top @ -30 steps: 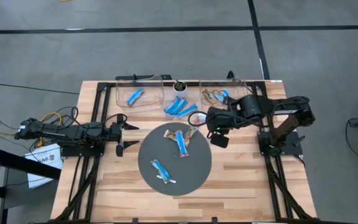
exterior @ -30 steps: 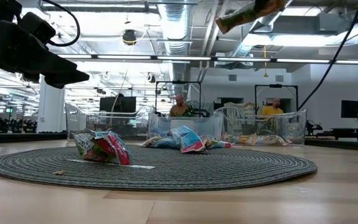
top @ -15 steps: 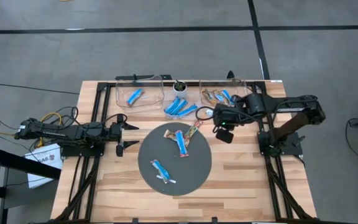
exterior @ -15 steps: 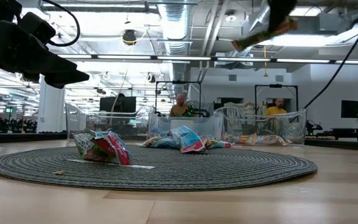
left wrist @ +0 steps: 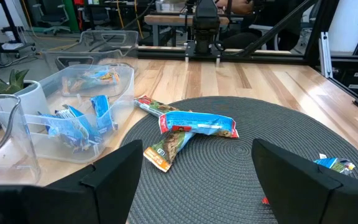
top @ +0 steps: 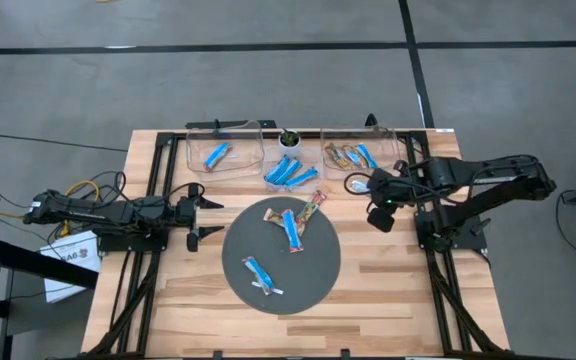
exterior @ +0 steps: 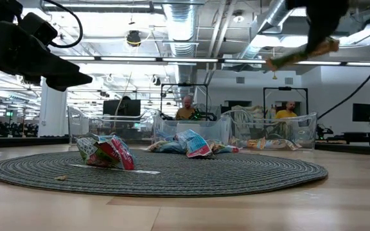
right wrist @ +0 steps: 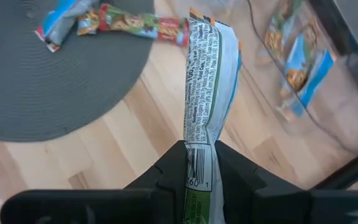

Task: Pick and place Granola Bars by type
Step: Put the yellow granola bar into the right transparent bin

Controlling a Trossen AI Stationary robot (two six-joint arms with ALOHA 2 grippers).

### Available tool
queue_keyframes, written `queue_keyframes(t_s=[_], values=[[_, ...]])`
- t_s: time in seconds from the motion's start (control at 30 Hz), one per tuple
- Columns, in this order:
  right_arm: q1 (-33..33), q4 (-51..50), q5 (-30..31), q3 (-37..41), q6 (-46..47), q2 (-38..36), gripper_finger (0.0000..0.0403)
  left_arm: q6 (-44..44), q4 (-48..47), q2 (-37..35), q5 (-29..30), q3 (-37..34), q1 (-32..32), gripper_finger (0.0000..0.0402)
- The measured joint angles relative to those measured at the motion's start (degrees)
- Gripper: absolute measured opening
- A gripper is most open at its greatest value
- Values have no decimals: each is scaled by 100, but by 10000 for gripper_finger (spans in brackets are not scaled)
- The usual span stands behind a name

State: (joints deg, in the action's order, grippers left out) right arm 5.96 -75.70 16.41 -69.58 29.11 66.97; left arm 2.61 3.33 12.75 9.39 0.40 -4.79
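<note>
Granola bar (right wrist: 205, 93) hangs clamped in right gripper (top: 361, 184), now carried off the round mat (top: 268, 280) to just beside the right-hand bin (top: 400, 140); still held high and moving. Left gripper (top: 202, 218) waits with fingers spread at the mat's left edge.

my arms: two, dark, slim jointed links | my left claw (top: 204, 218): black, two flat blunt fingers | my right claw (top: 360, 184): black, boxy block beneath | cables: black at right arm, yellow loops behind left arm base
</note>
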Motion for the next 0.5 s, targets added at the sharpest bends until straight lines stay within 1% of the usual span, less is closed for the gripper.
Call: queue_keyframes(t_s=[0.23,0.5], values=[[-11,173,6,852,597,-762,65,1,2,0,0,0,0,294],[-11,355,10,1587,1142,-1457,65,1,1,0,0,1,0,294]])
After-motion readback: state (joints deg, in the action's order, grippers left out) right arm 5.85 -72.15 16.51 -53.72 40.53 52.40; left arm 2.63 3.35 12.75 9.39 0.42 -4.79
